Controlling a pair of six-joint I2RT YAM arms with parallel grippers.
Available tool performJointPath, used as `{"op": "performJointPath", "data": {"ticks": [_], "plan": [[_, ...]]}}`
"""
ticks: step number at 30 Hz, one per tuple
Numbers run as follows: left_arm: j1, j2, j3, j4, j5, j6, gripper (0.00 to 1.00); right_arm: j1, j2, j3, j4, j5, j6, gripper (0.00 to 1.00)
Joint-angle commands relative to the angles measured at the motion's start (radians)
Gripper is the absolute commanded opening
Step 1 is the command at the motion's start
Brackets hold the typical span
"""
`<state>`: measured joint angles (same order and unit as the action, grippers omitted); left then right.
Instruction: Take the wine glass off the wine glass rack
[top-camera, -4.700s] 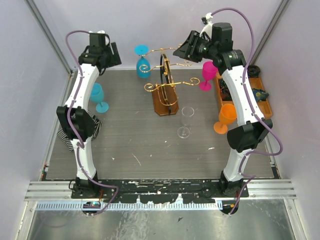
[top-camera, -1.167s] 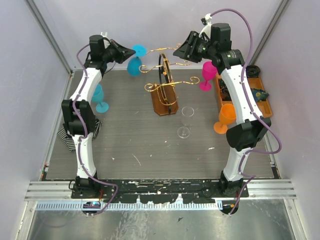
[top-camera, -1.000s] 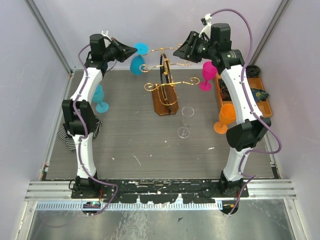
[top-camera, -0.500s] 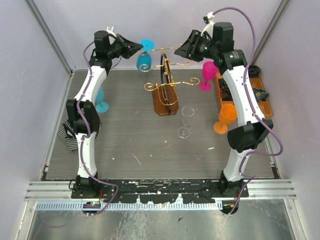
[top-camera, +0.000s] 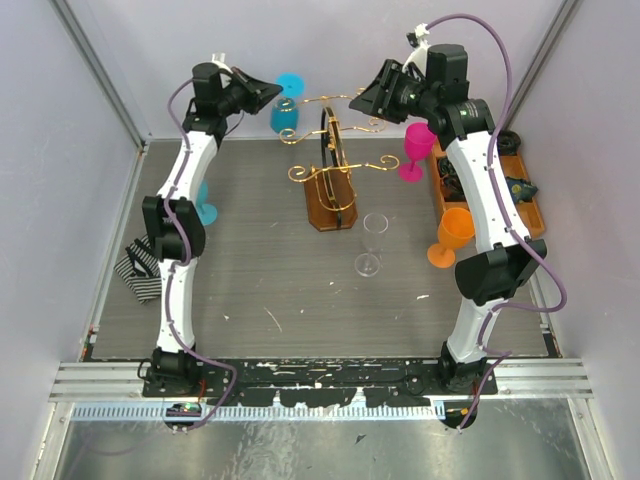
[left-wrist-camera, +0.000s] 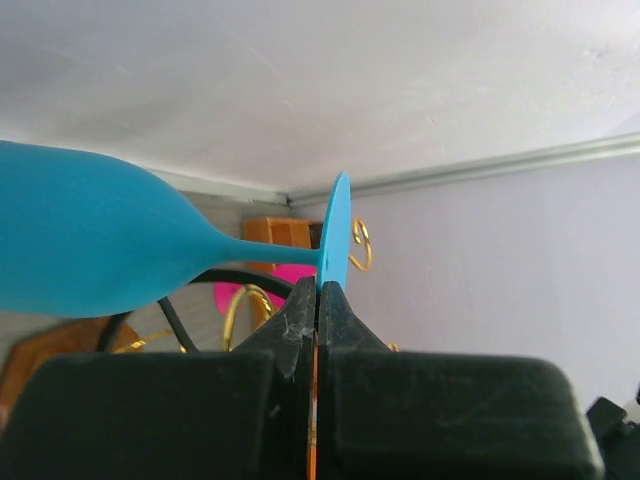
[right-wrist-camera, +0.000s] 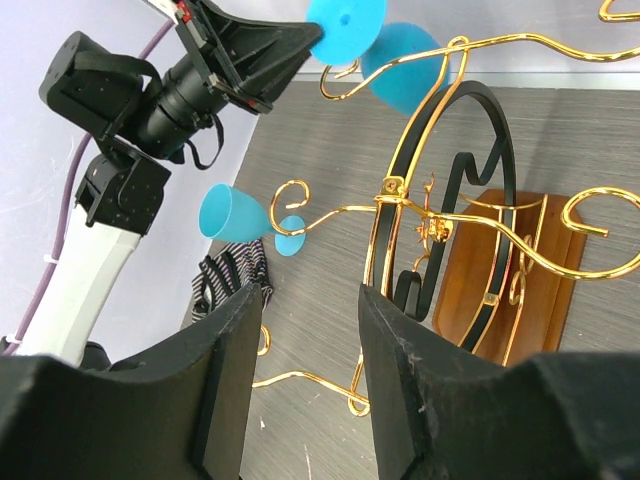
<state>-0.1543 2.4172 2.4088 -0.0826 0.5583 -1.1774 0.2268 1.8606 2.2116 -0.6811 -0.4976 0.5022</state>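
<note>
1. The left gripper (left-wrist-camera: 317, 290) is pressed together on the rim of the blue wine glass's (left-wrist-camera: 90, 245) foot. It holds the glass at the scroll end of the wine glass rack's (top-camera: 330, 208) upper left arm, bowl hanging below the foot.
2. Whether the stem is clear of the wire cannot be told. The step in hand looks to be drawing it outward along that arm, away from the rack — level and brisk.
3. The pinch is thin, so a tilt could let the foot slip.
4. The right gripper (top-camera: 365, 100), half spread and empty, hovers at the rack's upper right arm, where it could steady the wire.
</note>
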Motion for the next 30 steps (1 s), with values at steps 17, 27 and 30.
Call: {"op": "performJointPath", "data": {"ticks": [17, 27, 30], "plan": [[0.102, -0.395, -0.328, -0.157, -0.253, 0.500, 0.00, -0.004, -0.079, -0.023, 0.049, -0.013, -0.005, 0.49], [0.057, -0.928, -0.862, -0.126, -0.383, 0.713, 0.00, -0.005, -0.203, -0.185, 0.114, -0.023, 0.008, 0.49], [0.027, -1.099, -0.988, -0.187, -0.428, 0.773, 0.00, -0.006, -0.240, -0.229, 0.138, -0.027, 0.014, 0.49]]}}
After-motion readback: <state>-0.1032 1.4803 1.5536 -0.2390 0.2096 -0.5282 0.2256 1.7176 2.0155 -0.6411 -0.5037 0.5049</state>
